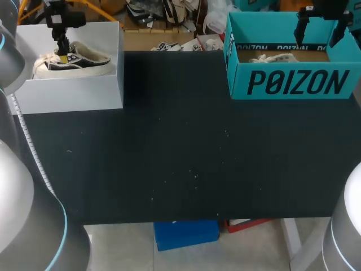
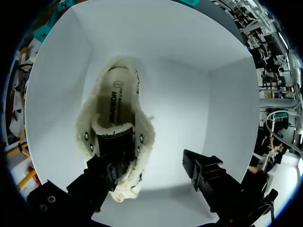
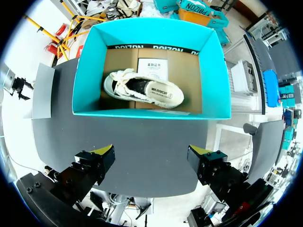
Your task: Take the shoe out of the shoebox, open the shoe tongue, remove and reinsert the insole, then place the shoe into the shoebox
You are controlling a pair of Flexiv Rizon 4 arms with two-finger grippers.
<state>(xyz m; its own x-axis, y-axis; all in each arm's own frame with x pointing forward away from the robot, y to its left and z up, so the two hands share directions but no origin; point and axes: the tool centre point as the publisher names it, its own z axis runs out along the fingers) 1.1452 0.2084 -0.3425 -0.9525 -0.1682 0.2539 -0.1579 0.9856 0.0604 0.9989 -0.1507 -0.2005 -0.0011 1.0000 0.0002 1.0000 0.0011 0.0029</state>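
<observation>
Dark matte table, wide, dotted with small pale specks, bearing two open boxes at the far edge.

At the far right, a teal shoebox with black print on the front wall and a brown cardboard floor. At the far left, a white box, plain, with walls all about the same height.

Inside the teal shoebox, a pale shoe upright on its sole: cream upper, loose cream laces, dark inside. Just behind it on the floor, a white paper sheet.

Inside the white box, a black and cream shoe, upright on its sole, lined with cream fleece around the opening, black tongue, metal eyelets on both sides.

Left gripper down in the white box, fingers spread apart: one over the shoe's laced front, the other over the bare white floor, nothing gripped.

Right gripper hanging above the teal shoebox, fingers wide apart, holding nothing.
</observation>
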